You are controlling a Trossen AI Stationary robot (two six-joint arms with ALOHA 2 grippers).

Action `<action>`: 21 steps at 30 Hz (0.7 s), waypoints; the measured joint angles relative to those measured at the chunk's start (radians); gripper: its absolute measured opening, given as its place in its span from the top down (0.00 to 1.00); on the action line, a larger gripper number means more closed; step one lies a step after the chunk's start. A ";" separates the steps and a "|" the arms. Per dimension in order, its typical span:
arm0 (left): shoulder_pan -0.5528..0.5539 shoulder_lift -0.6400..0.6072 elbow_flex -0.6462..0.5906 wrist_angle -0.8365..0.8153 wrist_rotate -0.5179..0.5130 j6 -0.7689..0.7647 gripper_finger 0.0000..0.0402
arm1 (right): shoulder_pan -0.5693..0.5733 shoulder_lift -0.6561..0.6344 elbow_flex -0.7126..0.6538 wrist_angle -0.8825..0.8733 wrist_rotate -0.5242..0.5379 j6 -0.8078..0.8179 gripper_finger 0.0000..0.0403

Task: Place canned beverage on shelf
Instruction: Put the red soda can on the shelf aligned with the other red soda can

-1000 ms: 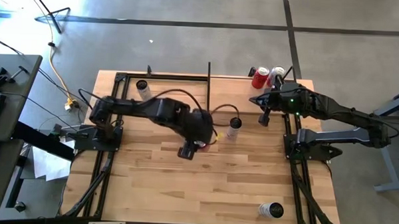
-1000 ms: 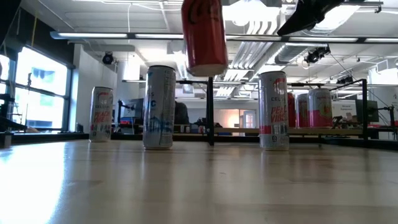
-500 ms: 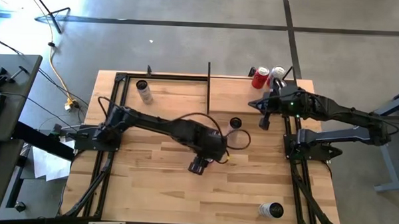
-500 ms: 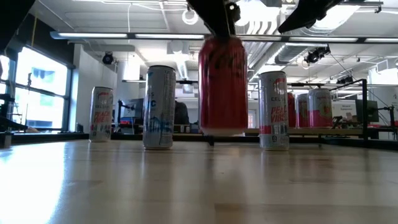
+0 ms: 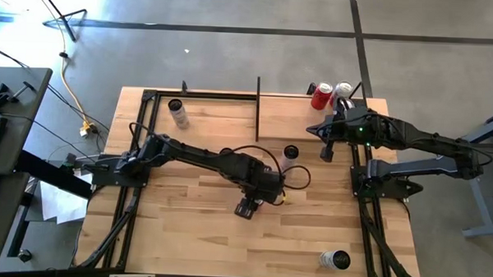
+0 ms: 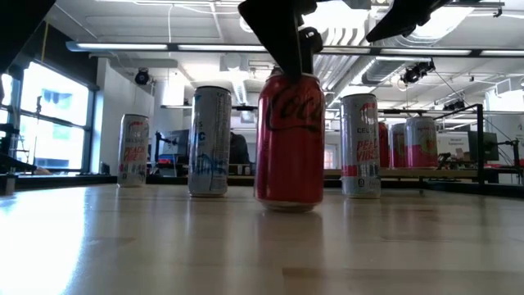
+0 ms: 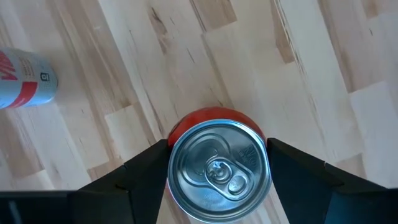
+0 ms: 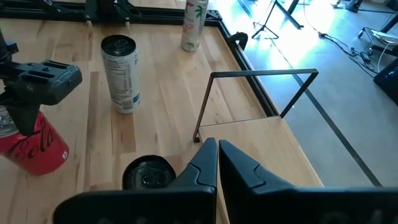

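Near the tabletop's [image 5: 186, 227] centre, the red can [image 6: 289, 139] stands upright, well apart from the shelf [image 5: 313, 120] at about one o'clock. Left end effector [image 5: 248, 206] straddles its top, fingers [image 7: 140, 174] against the sides. Rigid, smooth, probably slippery; grip mid-body, gently, since thin walls dent. Right end effector [image 5: 327, 149], fully closed and empty, waits over the shelf.

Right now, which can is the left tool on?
The red cola can mid-table, between the left tool's fingers; the others are another red can and slim pale or black cans standing free.
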 joint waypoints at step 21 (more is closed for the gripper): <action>-0.001 -0.013 -0.002 -0.037 -0.041 -0.023 0.28 | 0.000 0.000 0.000 0.000 0.000 0.001 1.00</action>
